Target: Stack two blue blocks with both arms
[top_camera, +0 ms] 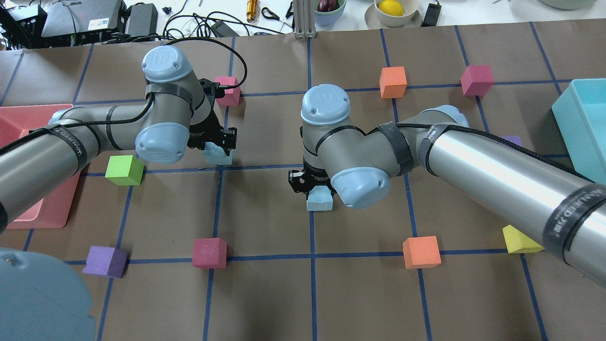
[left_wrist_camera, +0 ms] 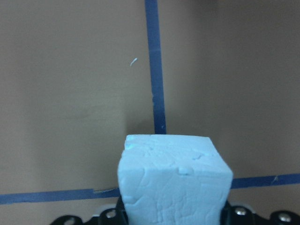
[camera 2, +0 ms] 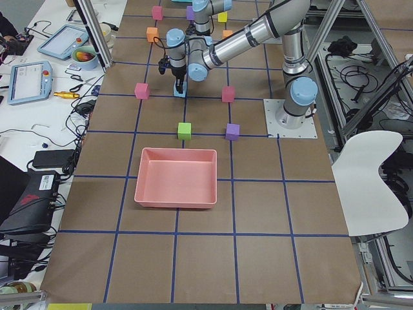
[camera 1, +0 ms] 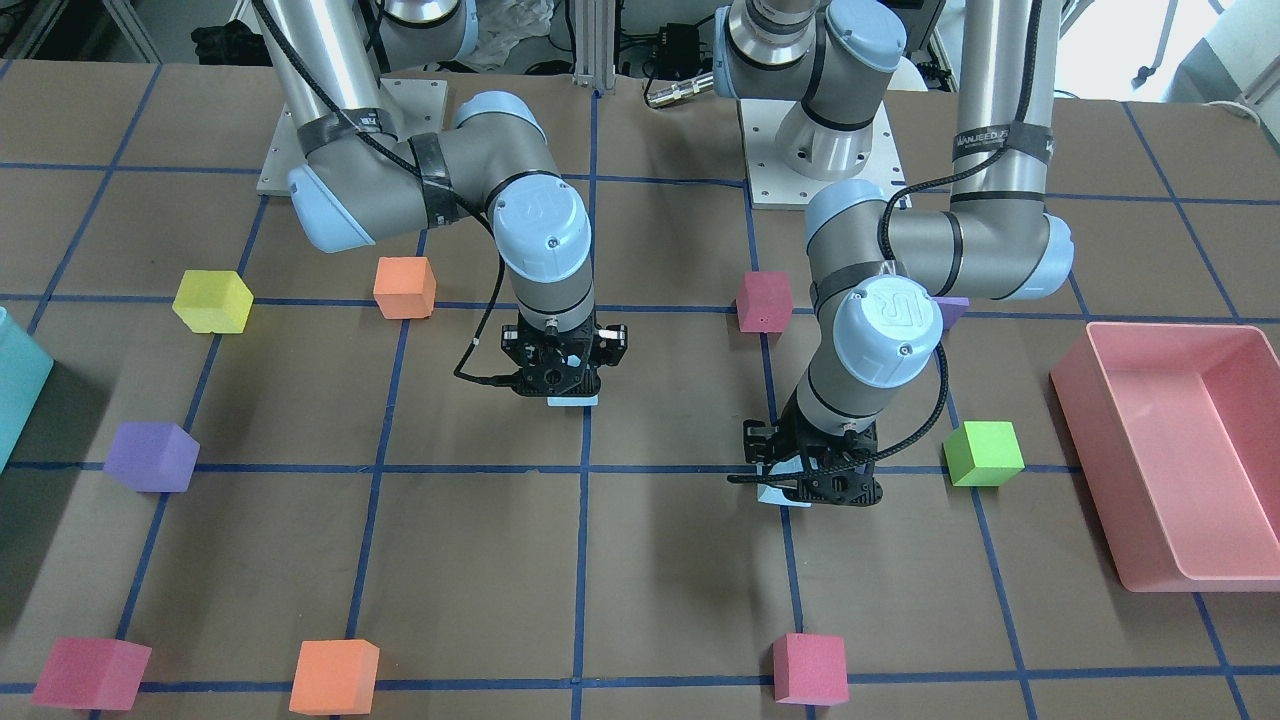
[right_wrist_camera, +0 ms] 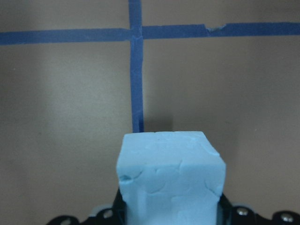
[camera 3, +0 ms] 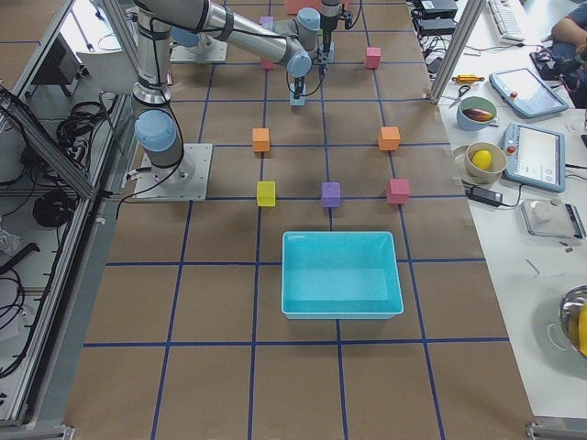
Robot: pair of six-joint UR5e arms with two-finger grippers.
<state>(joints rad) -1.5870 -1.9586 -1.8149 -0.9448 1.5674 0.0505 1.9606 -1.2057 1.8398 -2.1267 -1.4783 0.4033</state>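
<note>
Two pale blue blocks show, one in each gripper. My left gripper [top_camera: 214, 144] is shut on one blue block [top_camera: 218, 155], which fills the lower middle of the left wrist view [left_wrist_camera: 173, 180]. My right gripper [top_camera: 312, 185] is shut on the other blue block [top_camera: 320, 201], also seen in the right wrist view [right_wrist_camera: 169, 176]. Both grippers point straight down, low over the brown table. The two blocks are about one grid square apart. In the front view only slivers of the blocks show under the left gripper [camera 1: 810, 482] and the right gripper [camera 1: 560, 385]. I cannot tell whether the blocks touch the table.
A pink bin [camera 1: 1130, 450] stands on my left side and a teal bin [top_camera: 580, 128] on my right. Loose cubes lie around: green [top_camera: 124, 169], magenta [top_camera: 209, 252], orange [top_camera: 421, 252], purple [top_camera: 105, 261], yellow [top_camera: 521, 240], magenta [top_camera: 228, 90], orange [top_camera: 393, 81].
</note>
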